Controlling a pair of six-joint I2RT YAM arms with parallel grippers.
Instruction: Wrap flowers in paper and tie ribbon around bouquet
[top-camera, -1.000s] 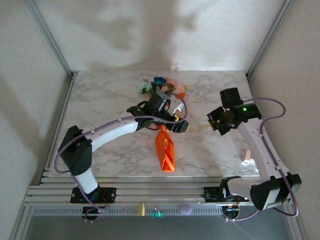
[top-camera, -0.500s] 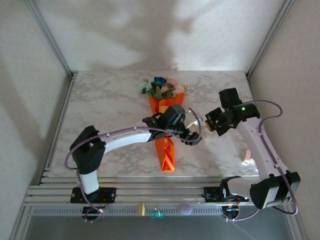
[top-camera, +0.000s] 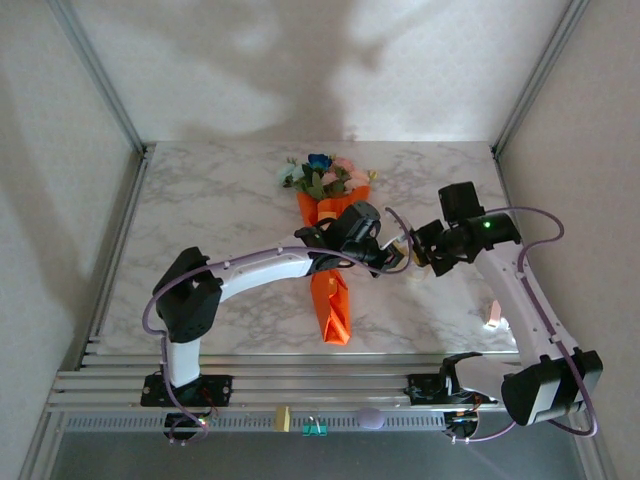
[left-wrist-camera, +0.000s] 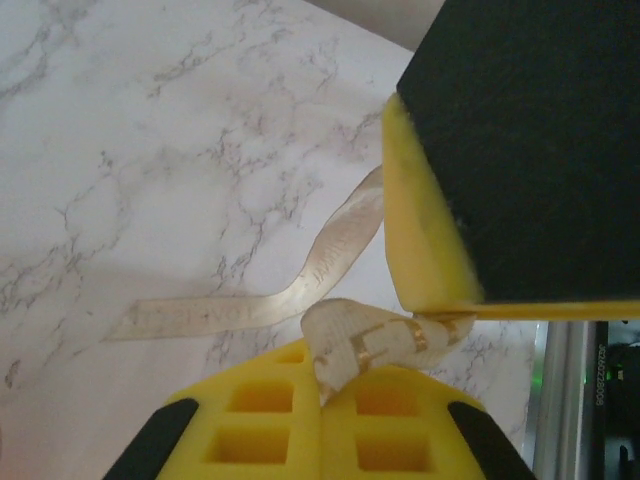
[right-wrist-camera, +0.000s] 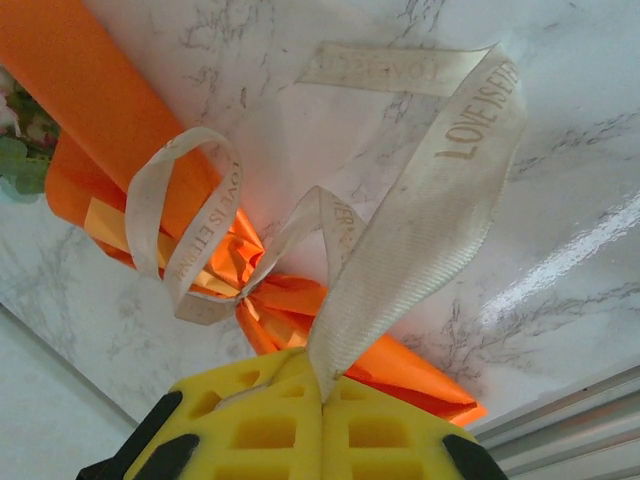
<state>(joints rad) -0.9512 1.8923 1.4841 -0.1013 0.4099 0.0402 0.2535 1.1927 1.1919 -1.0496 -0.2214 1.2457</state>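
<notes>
The bouquet lies mid-table, its flowers at the far end and its orange paper cone pointing toward me. The cream ribbon is knotted around the paper with a loop standing up beside the knot. My right gripper is shut on one ribbon tail. My left arm reaches across the cone, and my left gripper is shut on a folded bit of ribbon, right beside the right gripper's yellow finger. The two grippers nearly touch just right of the cone.
A small pink object lies near the table's right edge. Small items sit on the front rail. Aluminium frame posts rise at the back corners. Bare marble spreads left of the bouquet.
My left arm swung right across the bouquet to the right gripper and its jaws went from open to shut on the ribbon. The right gripper stayed shut, barely shifting.
</notes>
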